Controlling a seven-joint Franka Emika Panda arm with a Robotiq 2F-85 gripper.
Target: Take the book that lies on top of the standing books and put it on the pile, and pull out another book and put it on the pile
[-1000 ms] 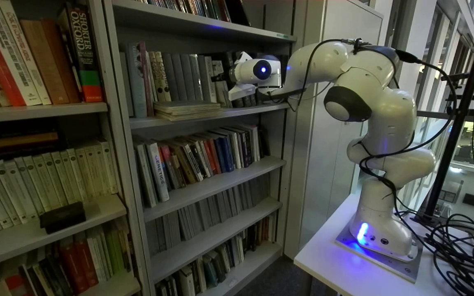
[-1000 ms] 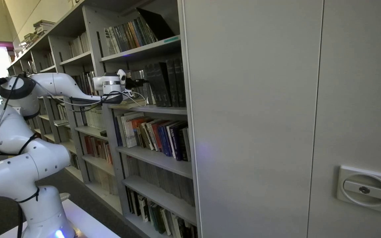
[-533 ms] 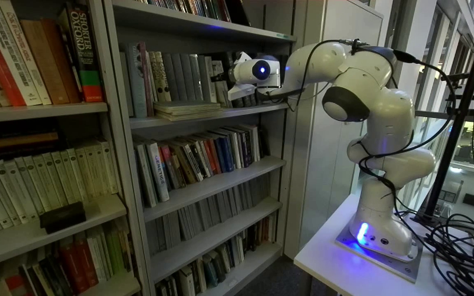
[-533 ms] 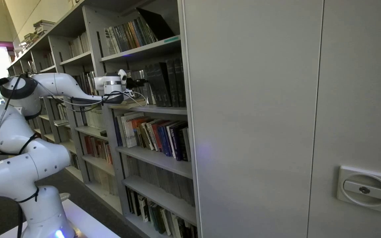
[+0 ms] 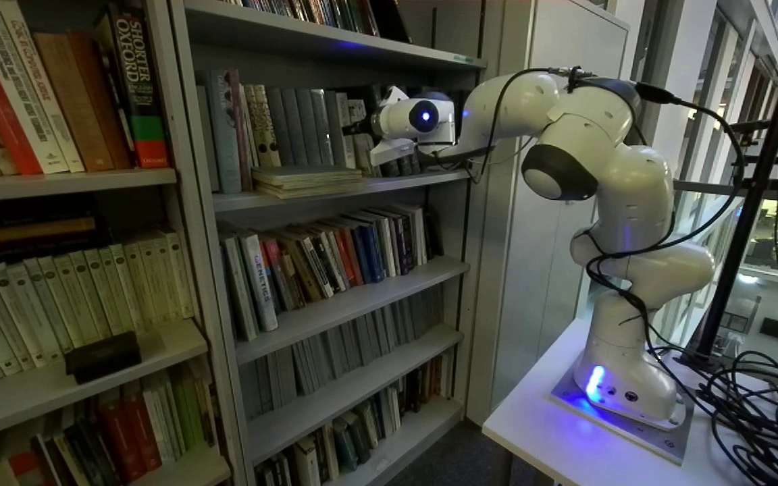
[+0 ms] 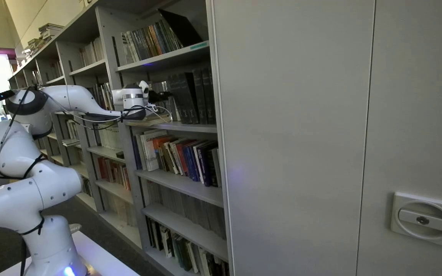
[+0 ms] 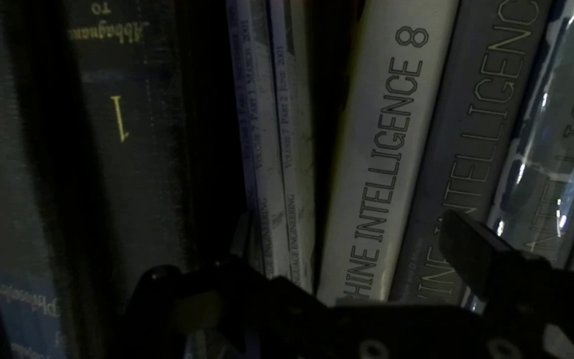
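Tan pile [image 5: 308,181], low, flat; standing books [image 5: 298,128] mostly grey; tool [image 7: 347,229] spread wide, empty.

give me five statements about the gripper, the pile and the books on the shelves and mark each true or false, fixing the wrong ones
1. In the wrist view, a pale book spine reading INTELLIGENCE 8 shows between the jaws of the black gripper. True.
2. The gripper is shut on that book. False: its jaws stand open.
3. The low pile of tan-olive books lies on the grey shelf above the white-spined book marked GENETICS. True.
4. The pile is alone on that shelf. False: upright books with grey spines stand behind it.
5. The thick dark-spined book marked SHORTER OXFORD has green and red bands low on its spine. True.
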